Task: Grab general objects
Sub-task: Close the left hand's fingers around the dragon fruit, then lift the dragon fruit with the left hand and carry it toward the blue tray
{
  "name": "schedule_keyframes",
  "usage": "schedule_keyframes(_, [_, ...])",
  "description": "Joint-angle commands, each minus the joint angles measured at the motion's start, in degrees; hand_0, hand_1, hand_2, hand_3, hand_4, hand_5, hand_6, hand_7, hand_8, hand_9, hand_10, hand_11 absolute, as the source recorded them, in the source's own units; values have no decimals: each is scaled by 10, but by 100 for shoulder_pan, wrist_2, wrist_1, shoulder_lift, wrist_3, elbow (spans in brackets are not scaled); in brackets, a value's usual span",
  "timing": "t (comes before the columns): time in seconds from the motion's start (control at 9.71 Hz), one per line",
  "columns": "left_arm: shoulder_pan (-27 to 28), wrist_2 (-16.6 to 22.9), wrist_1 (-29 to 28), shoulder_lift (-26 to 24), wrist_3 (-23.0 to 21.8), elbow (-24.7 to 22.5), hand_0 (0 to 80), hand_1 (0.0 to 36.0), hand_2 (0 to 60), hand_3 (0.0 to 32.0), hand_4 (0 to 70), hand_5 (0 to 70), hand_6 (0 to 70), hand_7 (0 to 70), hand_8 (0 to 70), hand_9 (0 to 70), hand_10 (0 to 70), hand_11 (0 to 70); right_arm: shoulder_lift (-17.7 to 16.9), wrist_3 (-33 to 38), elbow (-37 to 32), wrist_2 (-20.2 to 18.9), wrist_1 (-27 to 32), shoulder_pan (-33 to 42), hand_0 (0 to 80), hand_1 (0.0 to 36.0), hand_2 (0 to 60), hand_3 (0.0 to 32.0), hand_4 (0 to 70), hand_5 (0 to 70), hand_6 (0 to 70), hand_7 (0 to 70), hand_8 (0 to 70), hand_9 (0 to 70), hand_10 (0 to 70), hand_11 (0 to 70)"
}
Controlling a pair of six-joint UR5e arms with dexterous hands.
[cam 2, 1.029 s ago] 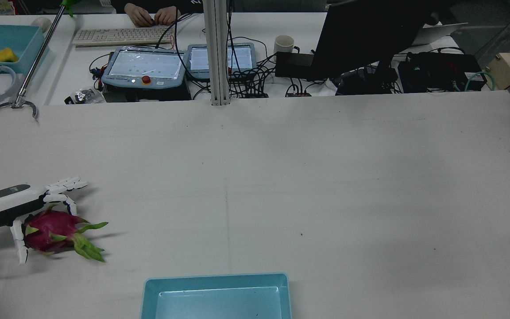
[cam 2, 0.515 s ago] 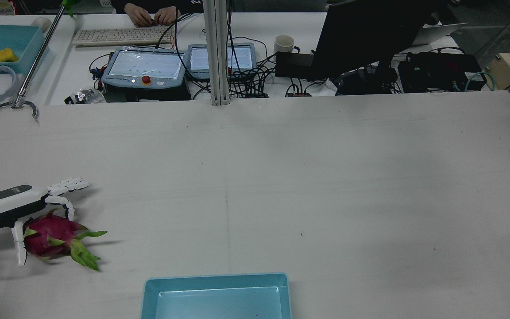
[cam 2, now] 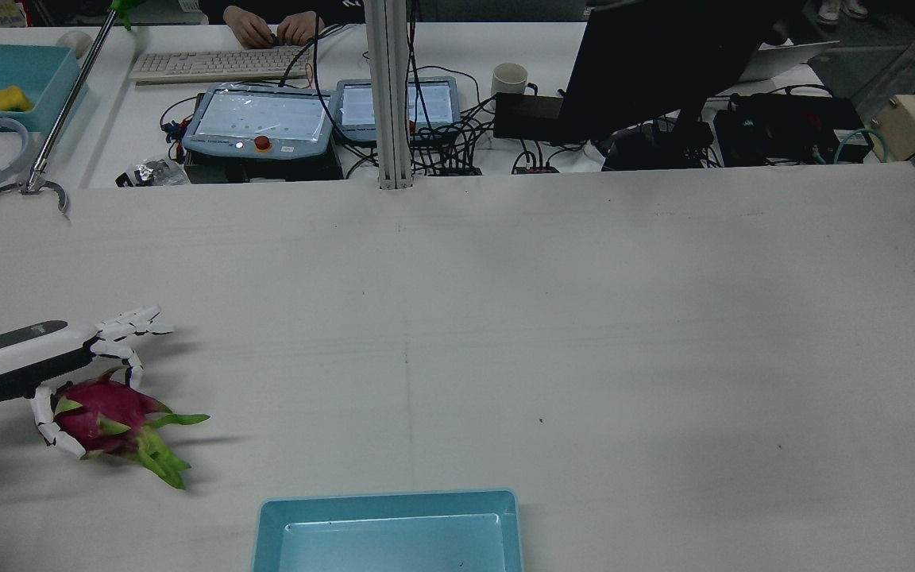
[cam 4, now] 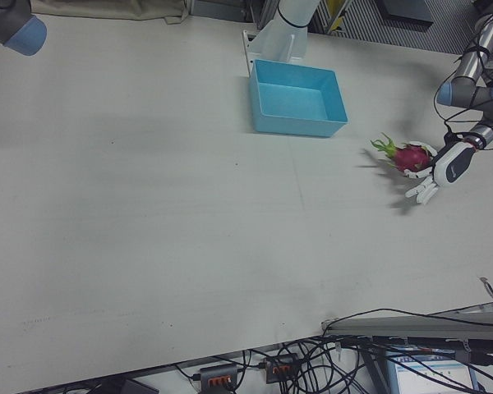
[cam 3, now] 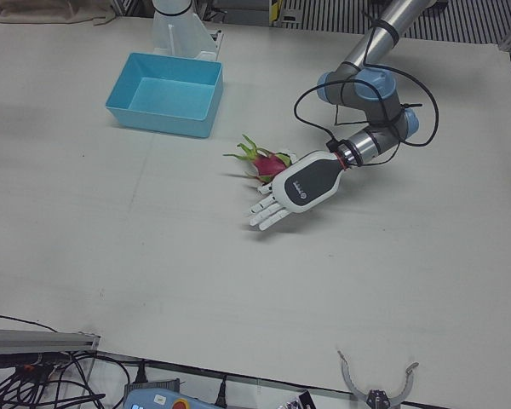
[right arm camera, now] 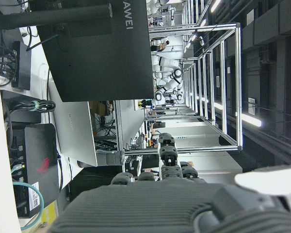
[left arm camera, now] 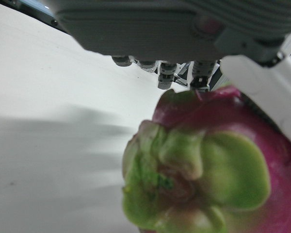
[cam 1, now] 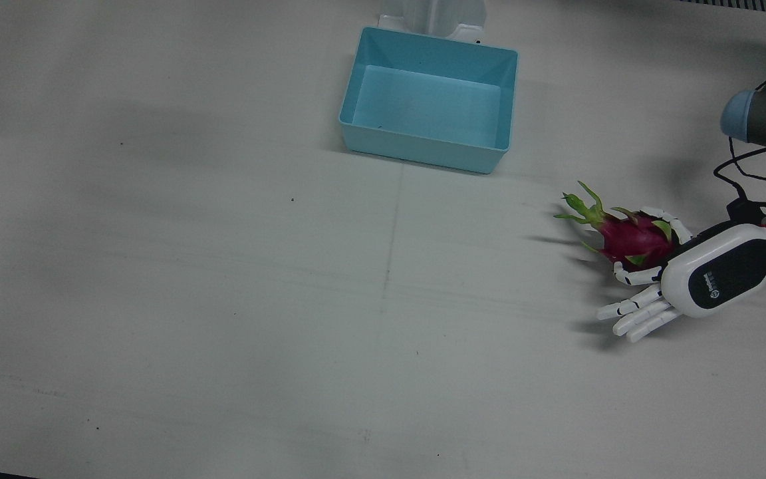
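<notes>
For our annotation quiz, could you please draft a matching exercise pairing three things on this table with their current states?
Column 1:
1. dragon fruit
2. blue bin
3. left hand

Column 2:
A. empty, standing near the pedestal
B. magenta with green leaves, held in the left hand
C. some fingers curled around the fruit, others stretched out

Pairs: 1-B, 2-A, 3-C
</notes>
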Motion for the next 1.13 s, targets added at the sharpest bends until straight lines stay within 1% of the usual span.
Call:
schedule_keyframes(0.0, [-37,81,584,-10,-300,-944,531,360,600,0,518,700,36,161,0,18,49,97,0,-2,1,-6,-3,0,0,0,0,0,0,0,0,0,0,0,0,0])
schedule_keyframes(0.1, [-55,99,646,-1,-424,-1128,530,360,600,0,518,700,35,165,0,19,50,99,0,-2,1,-6,5,0,0,0,0,0,0,0,0,0,0,0,0,0])
schedule_keyframes(0.21, [-55,291,742,-1,-590,-1270,532,360,600,0,512,700,32,162,0,18,49,97,0,-2,1,-6,-3,0,0,0,0,0,0,0,0,0,0,0,0,0])
schedule_keyframes(0.31, [-37,640,856,-10,-853,-1367,536,360,600,0,508,700,31,162,0,18,49,97,0,-2,1,-6,5,0,0,0,0,0,0,0,0,0,0,0,0,0])
schedule_keyframes(0.41, [-46,835,918,-79,-1230,-1376,545,360,600,0,507,700,32,164,0,18,51,101,0,-2,1,3,-3,0,0,0,0,0,0,0,0,0,0,0,0,0])
schedule_keyframes(0.51, [-37,890,875,-89,-1494,-1533,563,360,600,0,528,700,42,177,0,21,57,109,0,7,1,-6,-3,0,0,0,0,0,0,0,0,0,0,0,0,0])
schedule_keyframes(0.72, [103,881,884,-98,-1812,-1675,594,360,600,0,527,700,38,176,0,21,52,104,0,7,-8,3,-3,0,0,0,0,0,0,0,0,0,0,0,0,0])
schedule_keyframes(0.93, [260,811,901,-133,-2329,-2078,631,360,600,0,600,700,62,203,2,26,60,116,0,7,-16,-6,5,0,0,0,0,0,0,0,0,0,0,0,0,0])
schedule_keyframes(1.03, [610,654,910,-150,-2462,-2271,643,360,600,0,630,700,70,213,4,28,64,123,0,7,-16,-6,-3,0,0,0,0,0,0,0,0,0,0,0,0,0])
